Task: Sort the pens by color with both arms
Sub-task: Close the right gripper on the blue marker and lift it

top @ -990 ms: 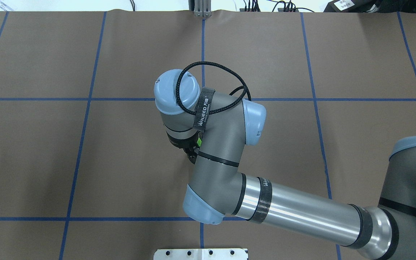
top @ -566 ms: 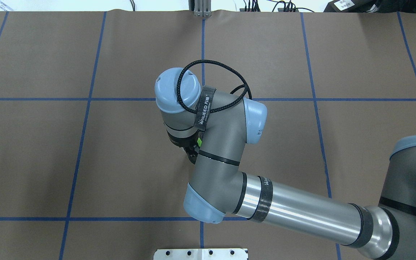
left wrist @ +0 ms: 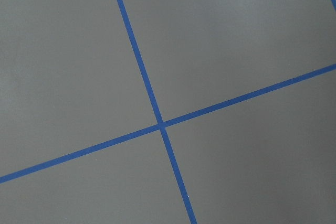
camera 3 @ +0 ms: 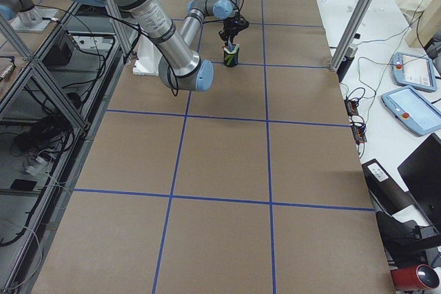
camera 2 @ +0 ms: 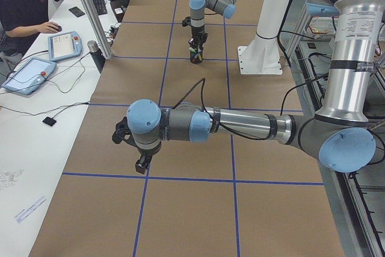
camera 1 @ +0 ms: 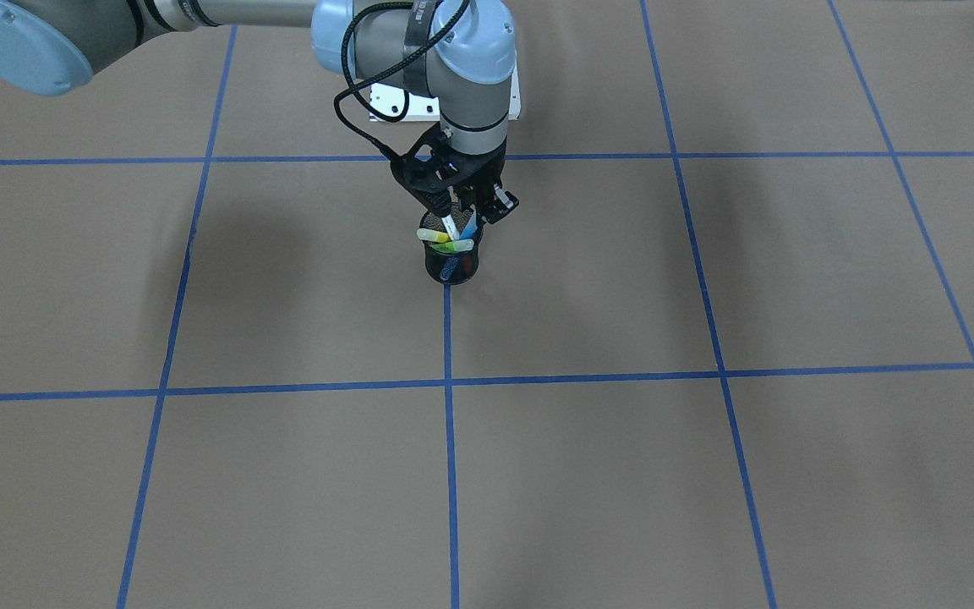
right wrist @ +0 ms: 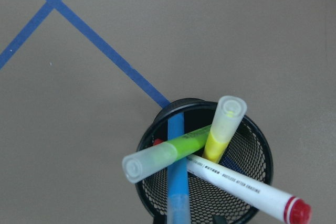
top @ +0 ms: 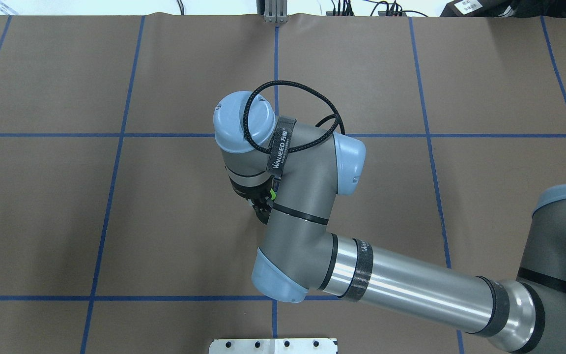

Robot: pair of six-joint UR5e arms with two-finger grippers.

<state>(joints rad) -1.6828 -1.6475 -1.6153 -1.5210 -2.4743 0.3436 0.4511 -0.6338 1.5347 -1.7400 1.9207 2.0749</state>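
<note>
A black mesh cup stands on a blue tape line on the brown table. It holds the pens: blue, green, yellow and a white one with a red cap, all leaning outward. My right gripper hangs straight above the cup with its fingers spread around the pen tops, open. In the overhead view the right wrist hides the cup, and only a sliver of green pen shows. My left gripper hovers over bare table far from the cup. I cannot tell whether it is open or shut.
A white base plate sits at the table's near edge, and the pedestal rises from it. A person sits at a side desk with tablets. Blue tape lines grid the brown table.
The right arm's wrist has shifted slightly to the right over the cup. Nothing was taken hold of.
</note>
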